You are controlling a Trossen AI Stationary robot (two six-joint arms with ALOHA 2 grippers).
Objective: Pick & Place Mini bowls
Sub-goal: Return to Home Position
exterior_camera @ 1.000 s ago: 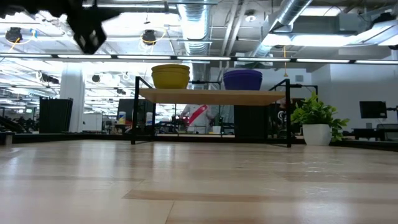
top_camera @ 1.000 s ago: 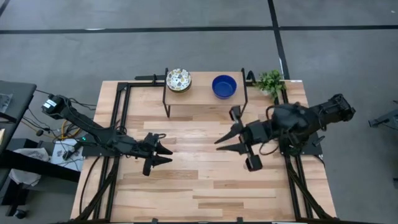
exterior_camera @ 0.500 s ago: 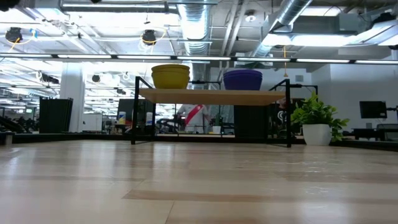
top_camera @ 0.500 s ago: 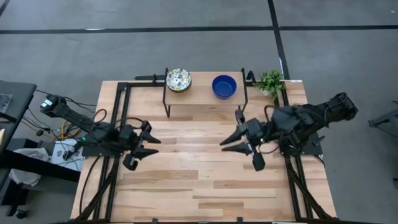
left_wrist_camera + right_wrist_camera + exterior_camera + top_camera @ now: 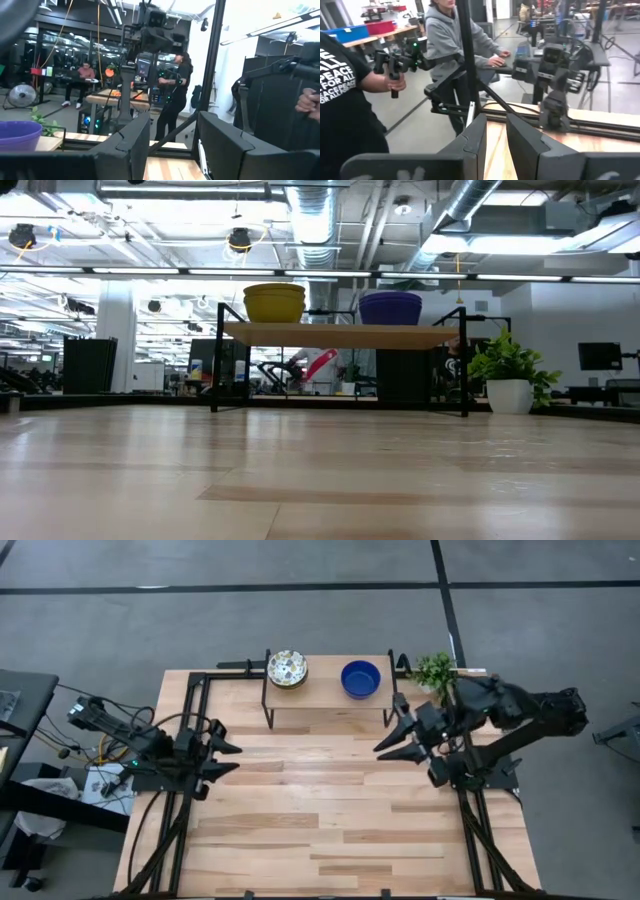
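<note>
High view is showing you both arms pulling back from the middle of the table (image 5: 300,830). Compared with a second ago, the left end effector (image 5: 232,758) is sitting much closer to its own side rail. The right end effector (image 5: 388,728) is swinging up and away toward the right edge, and it is now hanging just beside the right leg of the shelf (image 5: 325,692) and near the potted plant (image 5: 433,670). Both are travelling released, spread apart and carrying nothing, and each wrist view is looking out through a clear gap between its own dark fingers (image 5: 135,142). The white floral mini bowls (image 5: 287,668) are resting on the left part of the shelf and the blue mini bowls (image 5: 361,679) on the right part, apart from each other and clear of both arms. In the low view each colour is reading as a stack rather than a single bowl. Neither stack is shifting across that last second, and no bowl is lying on the table. The dark end effector that was hanging in the low view's upper left corner a second ago is no longer showing there. Judging from this, the placing is looking finished and you are only parking the arms. Be watching the right one while it is passing so close to the shelf leg and the plant.
</note>
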